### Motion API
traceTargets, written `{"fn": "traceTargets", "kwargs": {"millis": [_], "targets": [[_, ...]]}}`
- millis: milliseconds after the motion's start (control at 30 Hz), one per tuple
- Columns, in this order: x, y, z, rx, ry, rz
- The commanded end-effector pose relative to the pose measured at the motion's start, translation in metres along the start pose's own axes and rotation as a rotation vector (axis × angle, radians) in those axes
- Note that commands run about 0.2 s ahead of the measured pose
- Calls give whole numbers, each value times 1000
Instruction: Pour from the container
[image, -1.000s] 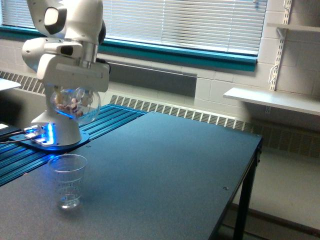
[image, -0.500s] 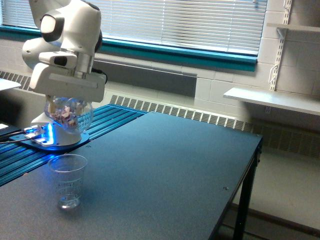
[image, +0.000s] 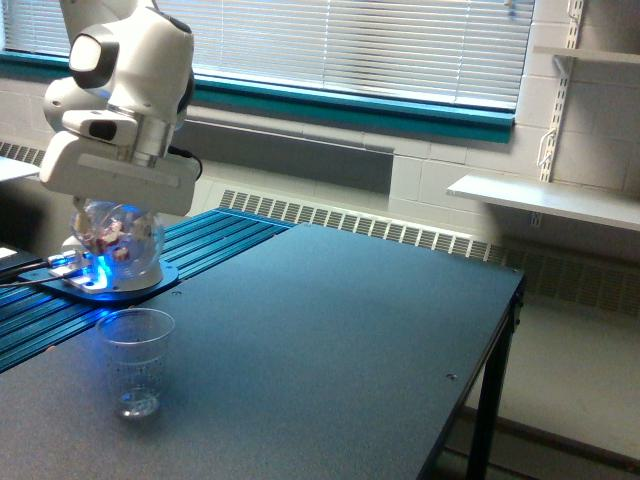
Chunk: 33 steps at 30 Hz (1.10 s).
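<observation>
Exterior view, from its left: the white arm (image: 125, 70) hangs over the near-left corner of the dark surface (image: 330, 330), its pincer (image: 112, 215) pointing roughly level. The pincer's fingers are hidden behind the container (image: 113, 237), so how far they stand apart cannot be told, but the container hangs in their grip, clear of the surface. It is a small rounded clear jar with reddish-brown and whitish pieces showing through its wall. Behind it sits the arm's round base (image: 110, 280), lit blue, on blue ribbed rails (image: 215, 235). Below the container and a little toward the view's right, a ribbed clear cup (image: 136, 362) stands upright on the surface, apart from the jar. Farther right come the radiator grille (image: 370, 228) under the blinds (image: 370, 40), then a white shelf (image: 545, 200) on the wall
</observation>
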<state>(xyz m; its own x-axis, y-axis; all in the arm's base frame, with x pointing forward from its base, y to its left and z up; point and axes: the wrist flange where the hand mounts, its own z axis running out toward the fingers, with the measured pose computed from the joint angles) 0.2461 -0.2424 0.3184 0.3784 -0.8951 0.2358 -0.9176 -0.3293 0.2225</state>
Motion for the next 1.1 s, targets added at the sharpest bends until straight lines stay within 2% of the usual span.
{"fn": "traceTargets", "kwargs": {"millis": [33, 400, 833, 1100], "targets": [[-3, 6, 12, -50, -18, 31], [-11, -3, 19, -125, -23, -22], [-17, -8, 17, -141, -45, -15], [-16, -7, 12, -135, -64, 6]]}}
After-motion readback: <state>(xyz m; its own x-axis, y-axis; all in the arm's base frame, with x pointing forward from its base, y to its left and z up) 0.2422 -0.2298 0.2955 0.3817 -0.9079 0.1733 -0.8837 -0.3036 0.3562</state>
